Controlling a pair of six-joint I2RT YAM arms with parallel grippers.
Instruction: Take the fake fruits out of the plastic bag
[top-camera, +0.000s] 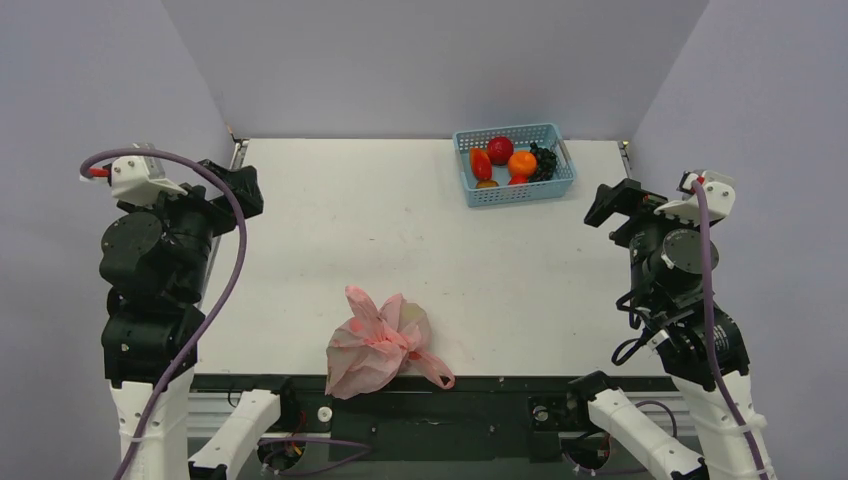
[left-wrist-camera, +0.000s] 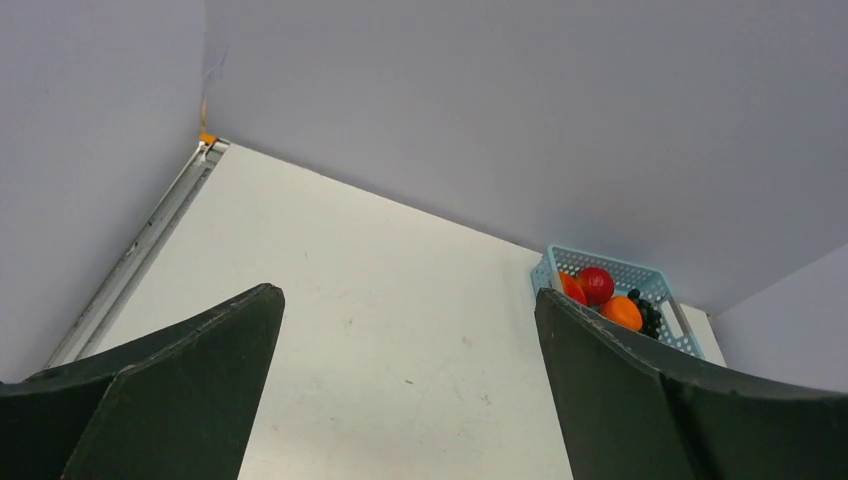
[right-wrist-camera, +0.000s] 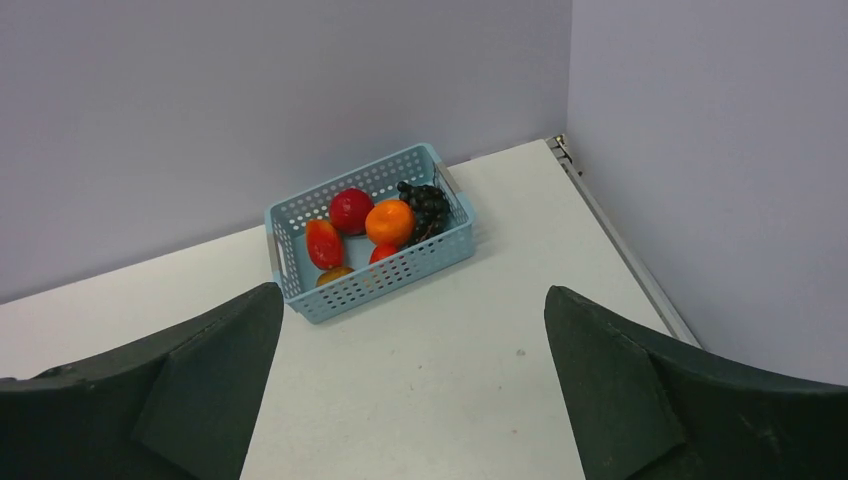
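thin translucent pink plastic bag (top-camera: 380, 342) lies bunched at the white table (top-camera: 400, 230) near edge, contents mostly hidden. left gripper (left-wrist-camera: 405, 293) and right gripper (right-wrist-camera: 412, 291) both released, parked aside, presumably pre-approach.

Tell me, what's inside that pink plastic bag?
The pink plastic bag bulges, and one pale rounded shape shows at its far side. Anything else inside is hidden by the crumpled plastic.

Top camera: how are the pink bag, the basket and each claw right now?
pink plastic bag: lying bunched up and bulging, nothing gripping it.
blue mesh basket: upright, fruit inside.
left claw: open, empty.
right claw: open, empty.
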